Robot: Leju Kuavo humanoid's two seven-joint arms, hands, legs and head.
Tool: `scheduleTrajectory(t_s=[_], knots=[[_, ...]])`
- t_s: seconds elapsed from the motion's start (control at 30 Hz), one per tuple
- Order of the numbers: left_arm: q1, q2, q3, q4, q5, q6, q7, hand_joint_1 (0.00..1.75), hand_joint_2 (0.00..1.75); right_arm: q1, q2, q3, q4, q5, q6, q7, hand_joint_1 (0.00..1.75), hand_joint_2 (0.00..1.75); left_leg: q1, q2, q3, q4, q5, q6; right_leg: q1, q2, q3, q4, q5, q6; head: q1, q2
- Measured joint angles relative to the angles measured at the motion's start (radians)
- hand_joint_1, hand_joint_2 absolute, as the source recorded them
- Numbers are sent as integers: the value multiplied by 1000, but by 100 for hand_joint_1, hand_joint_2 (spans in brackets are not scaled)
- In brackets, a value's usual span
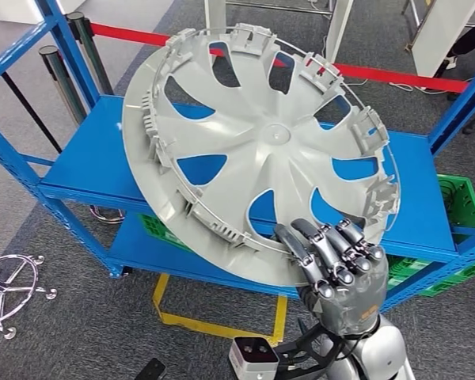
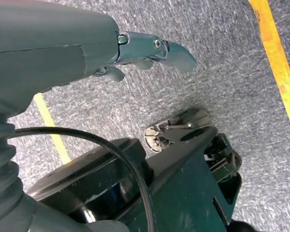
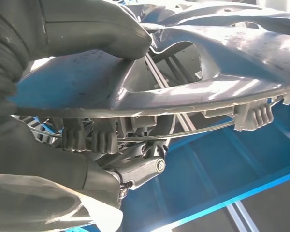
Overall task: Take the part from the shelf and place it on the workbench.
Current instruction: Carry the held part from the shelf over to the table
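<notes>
The large round silver-grey plastic wheel cover (image 1: 256, 150), spoked with open slots and ringed with moulded clips and a thin wire hoop, is held tilted above the blue metal shelf (image 1: 97, 162), its far rim raised toward twelve o'clock and its near rim gripped at about five o'clock by the right hand (image 1: 336, 273); in the head view the dark fingers (image 1: 319, 245) are seen curled over the inner face of the rim, and in the right wrist view the thick grey thumb (image 3: 96, 21) is pressed against the opposite face, so the rim is pinched between them. The cover is judged light and thin, fairly stiff yet liable to flex and swing from a one-sided hold; the smooth face may prove slippery and the small clips fragile, so the ribbed rim is judged the soundest place to hold. The left hand (image 2: 147, 50) hangs over grey carpet (image 2: 227, 72) with its fingers extended and nothing held. The shelf deck is flat and bare beneath the cover; a green plastic crate (image 1: 462, 206) sits at four o'clock, a red barrier tape (image 1: 397, 77) runs across at twelve to two o'clock, yellow floor tape (image 1: 217, 324) lies at six o'clock; no workbench can be made out.
</notes>
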Motion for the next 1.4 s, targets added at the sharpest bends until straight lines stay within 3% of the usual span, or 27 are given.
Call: scheduleTrajectory(t_s=[0.03, 0.07, 0.1, 0.17, 0.23, 0.3, 0.37, 0.4, 0.47, 0.53, 0.57, 0.6, 0.63, 0.73, 0.77, 0.87, 0.9, 0.97, 1.03, 1.07, 1.1, 1.13, 1.2, 1.27, 1.3, 1.33, 1.4], knots=[[-1, 0, -1, 0, -2, 0, 2, 0, 175, 0, 0, 0, 1, 0, 0, 3, 175, 175, -1, 0, -2, 0, 1, 1, 0, 1, -29, 64, -24, 0, 0, 0], [-1, 0, -2, 0, -4, 0, 3, 0, 175, 0, 0, 0, 3, 0, 0, 5, 175, 175, -2, 0, -3, 1, 1, 0, 0, 1, -46, 102, -29, 0, 0, 0], [-1, 0, -2, 0, -5, 0, 4, 0, 175, 1, 0, 1, 4, 0, 0, 8, 175, 175, -2, -1, -3, 1, 2, -1, 0, 1, -45, 100, -14, 0, 0, 0], [-2, -1, -5, 0, -9, 0, 5, 0, 175, -1, 0, 2, 6, 0, 0, 12, 175, 175, 0, -3, -4, 4, 5, -5, -1, 1, 8, -6, 56, -2, 0, 0], [-3, -1, -7, 0, -12, 0, 5, 0, 175, -4, 0, 4, 6, 0, 0, 14, 175, 175, -2, -6, -9, 9, 9, -15, 1, 5, 73, -124, 99, -7, 0, 0], [-5, 0, -8, 0, -14, 1, 5, 0, 175, -6, 0, 5, 6, 0, 0, 15, 175, 175, -3, -7, -14, 11, 18, -30, 5, 9, 90, -158, 104, -12, 0, 0], [-4, 1, -8, 0, -14, 1, 5, 0, 175, -6, 0, 5, 6, 0, 0, 16, 175, 175, -1, -8, -18, 12, 23, -44, 5, 6, 80, -160, 114, -25, 0, 0], [-4, 1, -9, 0, -15, 1, 5, 0, 175, -6, 0, 5, 6, 0, 0, 16, 175, 175, 0, -7, -24, 21, 10, -50, 4, 4, 75, -161, 120, -34, -2, 0], [-4, 3, -10, 0, -18, 2, 5, 0, 175, -7, 0, 5, 6, 0, 0, 16, 175, 175, 4, -5, -50, 96, -58, -62, 1, -3, 62, -163, 134, -51, -6, 0], [-5, 3, -13, 0, -22, 2, 5, 0, 175, -7, 0, 4, 6, 0, -1, 14, 175, 175, 8, -3, -86, 228, -139, -71, 4, -9, 46, -161, 145, -58, -9, 0], [-5, 3, -14, 0, -23, 2, 5, 0, 175, -7, 0, 3, 6, 0, -1, 11, 175, 175, 10, -3, -93, 275, -159, -74, 5, -11, 38, -159, 150, -59, -9, 0], [-5, 3, -16, 0, -24, 3, 5, 0, 175, -6, 0, 3, 6, 0, -1, 7, 175, 175, 11, -3, -84, 288, -159, -75, 5, -13, 30, -156, 153, -58, -9, 0], [-5, 3, -17, 0, -24, 4, 5, 0, 175, -6, 0, 2, 6, 0, -1, 1, 175, 175, 12, -2, -58, 260, -142, -75, 5, -14, 23, -153, 156, -56, -9, 0], [-9, 4, -21, 0, -26, 5, 12, 0, 175, -2, 0, -2, 1, 0, -1, -16, 175, 175, 10, -1, 71, 60, -83, -66, 7, -15, 8, -144, 165, -47, -9, 0], [-10, 4, -23, 0, -27, 5, 15, 0, 175, -1, 0, -4, -2, 0, -1, -22, 175, 175, 8, -1, 94, 17, -77, -61, 8, -16, 4, -143, 169, -41, -9, 0], [-12, 4, -25, 0, -29, 4, 23, 0, 175, 7, 0, -13, -12, 0, -1, -43, 175, 175, 5, -1, 92, -6, -68, -42, 7, -17, -3, -145, 184, -21, -8, 0], [-13, 4, -25, 0, -30, 3, 25, 0, 175, 11, 0, -19, -16, 0, -1, -52, 175, 175, 6, 1, 87, -10, -60, -34, 7, -15, -10, -140, 175, -16, -8, 0], [-17, 4, -25, 0, -32, 2, 30, 0, 175, 21, 1, -32, -27, 0, -1, -70, 175, 175, 9, 4, 70, -18, -41, -17, 6, -8, -38, -81, 114, -9, -5, 0], [-21, 3, -26, 0, -34, 2, 35, 0, 175, 34, 2, -46, -37, 0, -1, -89, 175, 175, 6, 4, 46, -17, -24, -10, 7, -2, -76, 40, 29, -6, -3, 0], [-22, 2, -27, 0, -36, 1, 38, 0, 175, 42, 3, -54, -43, 0, -1, -97, 175, 175, 5, 4, 34, -16, -15, -9, 7, -1, -86, 94, 6, -6, -2, 0], [-22, 2, -28, 0, -39, 1, 39, 0, 175, 49, 5, -60, -48, 0, -1, -103, 175, 175, 3, 5, 21, -15, -6, -9, 7, 0, -85, 123, 5, -6, -1, 0], [-23, 2, -29, 0, -41, 1, 40, 0, 175, 55, 8, -67, -52, 0, -1, -108, 175, 175, 1, 5, 9, -14, 2, -10, 8, 0, -69, 119, 24, -8, -1, 0], [-26, 1, -32, 0, -44, 1, 43, 0, 175, 63, 13, -80, -65, 0, -1, -117, 175, 175, -1, 4, -13, -11, 19, -13, 11, 0, 11, 18, 77, -16, -1, 0], [-30, -2, -36, -1, -47, 0, 47, 0, 175, 69, 21, -93, -83, 0, -1, -128, 175, 175, -4, 2, -31, -4, 35, -21, 16, 2, 109, -125, 90, -26, 0, 0], [-32, -3, -38, -1, -48, 0, 50, 0, 175, 73, 25, -99, -91, 0, -1, -131, 175, 175, -4, 1, -37, -1, 44, -26, 19, 3, 138, -170, 85, -30, 0, 0], [-33, -4, -39, -1, -49, 0, 52, 0, 175, 75, 28, -103, -97, 0, -2, -134, 175, 175, -4, 1, -42, 0, 54, -31, 22, 4, 148, -191, 81, -33, 0, 0], [-33, -4, -40, -1, -49, 1, 56, 0, 175, 83, 31, -112, -105, 0, -2, -137, 175, 175, -2, 1, -51, 1, 60, -42, 21, 1, 134, -194, 93, -43, 0, 0]])
